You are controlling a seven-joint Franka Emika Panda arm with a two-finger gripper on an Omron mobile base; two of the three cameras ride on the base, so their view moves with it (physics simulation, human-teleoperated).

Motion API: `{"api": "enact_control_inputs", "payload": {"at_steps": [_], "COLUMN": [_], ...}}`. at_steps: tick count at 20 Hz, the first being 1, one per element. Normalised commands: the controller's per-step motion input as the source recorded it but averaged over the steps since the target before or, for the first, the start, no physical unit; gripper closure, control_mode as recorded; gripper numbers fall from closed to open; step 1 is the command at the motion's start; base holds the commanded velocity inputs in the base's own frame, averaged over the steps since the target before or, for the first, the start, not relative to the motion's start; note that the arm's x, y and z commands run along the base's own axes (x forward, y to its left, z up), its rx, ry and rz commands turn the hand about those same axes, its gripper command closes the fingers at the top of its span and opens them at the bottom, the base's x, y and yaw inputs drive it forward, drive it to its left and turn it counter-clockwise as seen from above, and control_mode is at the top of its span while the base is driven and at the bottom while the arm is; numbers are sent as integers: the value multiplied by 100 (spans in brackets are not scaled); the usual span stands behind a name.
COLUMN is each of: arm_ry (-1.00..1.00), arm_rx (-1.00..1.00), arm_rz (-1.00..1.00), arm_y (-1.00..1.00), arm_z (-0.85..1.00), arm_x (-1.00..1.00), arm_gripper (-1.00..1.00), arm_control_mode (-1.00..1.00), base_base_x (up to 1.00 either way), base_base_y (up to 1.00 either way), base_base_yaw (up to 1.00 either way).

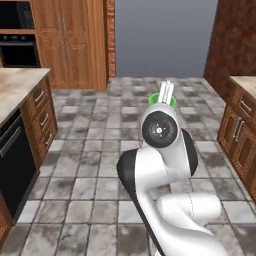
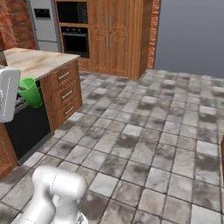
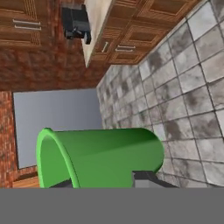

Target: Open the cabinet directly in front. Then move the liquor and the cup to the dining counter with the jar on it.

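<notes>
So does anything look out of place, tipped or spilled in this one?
Nothing spilled or damaged. The one thing off its surface is the green cup, carried in the tool above the tiled floor, between the counters. In the hand view it appears on its side, but that camera rolls with the hand, so its true tilt is unclear.

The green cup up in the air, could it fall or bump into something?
It might. The cup is held by the end effector high over the tiled floor, with no surface beneath, so a slip would likely drop it. In the right base view the cup only overlaps the counter; it hangs well clear of it, so a bump there is unlikely.
</notes>
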Motion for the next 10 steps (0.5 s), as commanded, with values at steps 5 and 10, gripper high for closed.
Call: {"api": "enact_control_inputs", "payload": {"at_steps": [5,10], "arm_ry": [0,0], "arm_rx": [0,0], "arm_rz": [0,0], "arm_y": [0,0], "arm_z": [0,0], "arm_x": [0,0], "arm_gripper": [100,100], "arm_control_mode": [100,100], "base_base_x": [94,91], "base_base_y": [0,0], "base_base_yaw": [47,49]}}
